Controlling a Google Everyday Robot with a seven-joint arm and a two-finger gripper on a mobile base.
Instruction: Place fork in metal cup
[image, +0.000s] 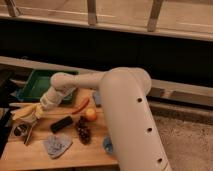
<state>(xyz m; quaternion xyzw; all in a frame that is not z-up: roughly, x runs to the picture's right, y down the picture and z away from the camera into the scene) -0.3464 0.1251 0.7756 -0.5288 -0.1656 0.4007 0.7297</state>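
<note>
The fork is a slim silvery strip hanging tilted over the wooden table at the left. Its upper end runs up under my gripper. The gripper hangs low over the table's left end, on the white arm that reaches in from the right, and it is shut on the fork's upper end. The metal cup, small with a dark inside, stands just left of the fork and below the gripper.
A green tray sits behind the gripper. To the right lie a black bar, a red pepper, an orange fruit and dark grapes. Near the front edge are a blue-grey cloth and a blue cup.
</note>
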